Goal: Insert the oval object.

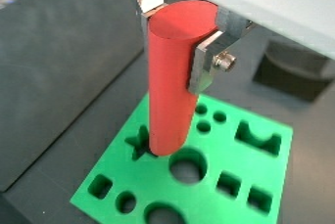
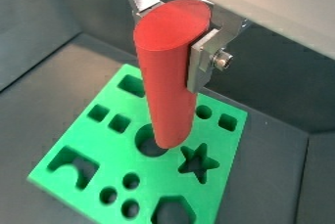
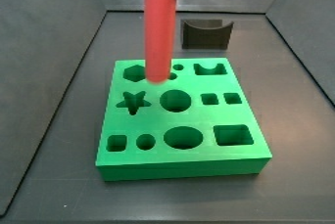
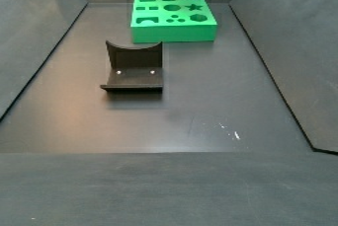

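The long, smooth red oval peg [image 1: 174,76] is being held upright, clamped near its top between the silver plate fingers [image 1: 207,60] of the gripper [image 2: 179,34], so the jaws are closed on it. It's being hung right over the flat green block with shaped holes [image 3: 183,120], and its lower end is still well above the block, clear of every opening. The tip isn't being started into a hole yet. So pickup and carry look done; final lining-up, pushing down and letting go are what's left, as far as can be judged. The dark L-shaped fixture [image 4: 132,68] is being left alone, well apart from the block.
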